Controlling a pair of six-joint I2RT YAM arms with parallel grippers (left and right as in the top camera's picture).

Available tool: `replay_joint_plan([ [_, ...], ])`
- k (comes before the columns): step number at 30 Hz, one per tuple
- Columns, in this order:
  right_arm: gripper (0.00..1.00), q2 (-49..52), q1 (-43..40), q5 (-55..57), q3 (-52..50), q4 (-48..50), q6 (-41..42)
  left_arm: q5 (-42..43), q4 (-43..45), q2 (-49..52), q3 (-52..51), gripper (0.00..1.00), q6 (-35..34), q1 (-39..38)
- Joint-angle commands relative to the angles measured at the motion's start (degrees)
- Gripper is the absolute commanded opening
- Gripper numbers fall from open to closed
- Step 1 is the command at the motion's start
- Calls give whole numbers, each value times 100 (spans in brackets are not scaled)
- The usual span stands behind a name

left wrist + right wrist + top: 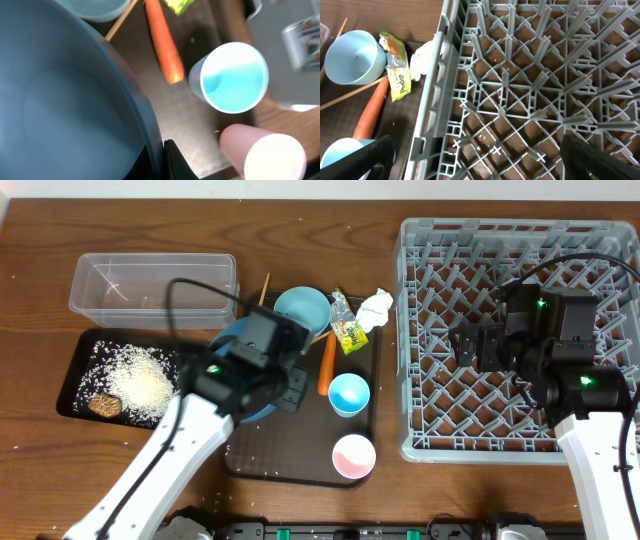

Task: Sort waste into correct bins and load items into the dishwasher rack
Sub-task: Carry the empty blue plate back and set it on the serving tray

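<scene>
Nearest, the left gripper (161, 161) is pinched tight on the rim of the dark blue plate (60, 100), which fills the left wrist view to the fingers' left. Just past the fingertips, on the brown serving tray (187, 117), stand the pink cup (265, 155) and the light blue cup (232, 77), both to the right, with the carrot (162, 45) farther ahead. Only this view shows the rim running in between the fingers; overhead, the arm covers most of the plate. The right gripper (475, 162) is spread wide with nothing in it above the rack (530, 90), pegs directly beneath. Beyond its left finger, outside the rack wall, sit the paper wad (422, 60), the wrapper (397, 70) and the light blue bowl (352, 57). The overhead view alone shows the clear tub (150, 285) and, beside it, the black tray (75, 375) holding rice (140, 380) and the brown lump (103, 405), well apart from both grippers.
</scene>
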Motion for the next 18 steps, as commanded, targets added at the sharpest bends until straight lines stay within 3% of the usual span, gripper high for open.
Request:
replay_joint_plan([
  [1, 99, 31, 17, 13, 96, -37, -109, -476, -17, 376, -11, 6, 103, -190],
  [13, 99, 31, 17, 13, 96, -37, -111, -457, 164, 1333, -15, 6, 44, -680],
  [18, 99, 31, 17, 13, 96, -39, -111, -452, 157, 1333, -15, 6, -538, -752],
])
